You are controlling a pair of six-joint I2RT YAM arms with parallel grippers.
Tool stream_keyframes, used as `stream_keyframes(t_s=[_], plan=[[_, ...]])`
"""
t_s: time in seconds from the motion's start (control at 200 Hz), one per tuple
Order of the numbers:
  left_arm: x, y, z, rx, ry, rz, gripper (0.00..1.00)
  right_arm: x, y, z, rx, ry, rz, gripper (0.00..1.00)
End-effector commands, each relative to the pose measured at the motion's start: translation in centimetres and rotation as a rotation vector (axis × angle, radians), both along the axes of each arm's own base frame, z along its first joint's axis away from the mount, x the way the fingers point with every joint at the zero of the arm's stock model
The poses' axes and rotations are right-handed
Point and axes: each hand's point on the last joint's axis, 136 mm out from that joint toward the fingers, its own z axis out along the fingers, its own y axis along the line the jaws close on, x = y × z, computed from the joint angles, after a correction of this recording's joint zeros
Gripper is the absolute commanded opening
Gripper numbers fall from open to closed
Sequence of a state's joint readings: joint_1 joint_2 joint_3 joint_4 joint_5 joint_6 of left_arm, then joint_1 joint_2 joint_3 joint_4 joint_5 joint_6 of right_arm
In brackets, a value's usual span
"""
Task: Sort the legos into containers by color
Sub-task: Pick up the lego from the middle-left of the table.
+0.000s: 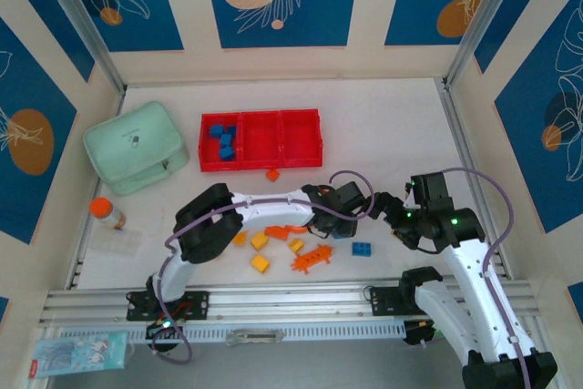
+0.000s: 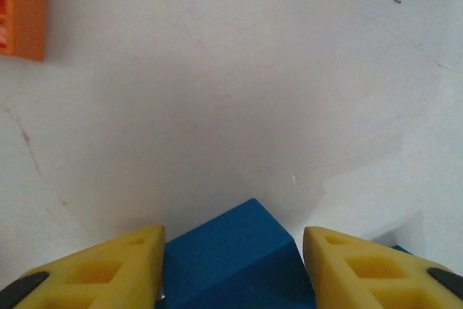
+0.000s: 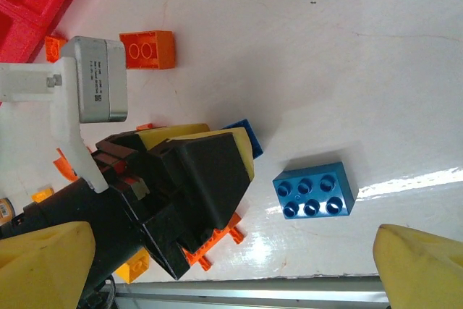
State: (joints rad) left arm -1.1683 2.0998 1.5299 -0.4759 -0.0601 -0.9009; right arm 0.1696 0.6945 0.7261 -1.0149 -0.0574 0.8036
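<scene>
Ok so the left claw is down on the desk with a blue brick right between its yellow fingers. One finger looks pressed against the brick's side and the other sits at the opposite edge, but I honestly can't tell if it's properly pinching or just hugging it. That brick is on the near side of the red tray, just past the tray's right-hand corner in the overhead view.

My take on doing this pick well: get both fingers flat on opposite faces before any lift, since the brick looks turned a bit corner-on and could twist out. Go straight up, high enough to clear the tray's near wall, then over to the tray's left compartment, where the other blue bricks sit. Mind the orange brick lying just beside that near wall.

The right claw is spread wide with nothing in it, near a second blue brick a bit further from the tray. I'd keep it parked there.
</scene>
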Motion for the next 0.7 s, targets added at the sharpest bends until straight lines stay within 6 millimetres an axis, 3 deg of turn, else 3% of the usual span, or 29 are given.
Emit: stream_keyframes(t_s=[0.0, 0.165, 0.325, 0.5, 0.695], plan=[[-0.3, 0.5, 0.9, 0.028, -0.027, -0.009, 0.46, -0.1, 0.7, 0.7, 0.041, -0.023, 0.035, 0.99], [0.7, 0.8, 4.3, -0.010, -0.087, -0.031, 0.46, 0.3, 1.1, 1.8, 0.053, -0.061, 0.061, 0.99], [3.5, 3.6, 8.9, -0.021, -0.192, 0.001, 0.46, 1.3, 2.1, 3.5, 0.090, -0.124, 0.116, 0.99], [7.4, 8.6, 13.2, -0.030, -0.291, 0.072, 0.46, 3.9, 4.6, 6.4, 0.189, -0.224, 0.205, 0.99], [13.3, 16.9, 16.3, 0.047, -0.368, 0.184, 0.47, 7.0, 8.4, 8.3, 0.165, -0.313, 0.372, 0.99]])
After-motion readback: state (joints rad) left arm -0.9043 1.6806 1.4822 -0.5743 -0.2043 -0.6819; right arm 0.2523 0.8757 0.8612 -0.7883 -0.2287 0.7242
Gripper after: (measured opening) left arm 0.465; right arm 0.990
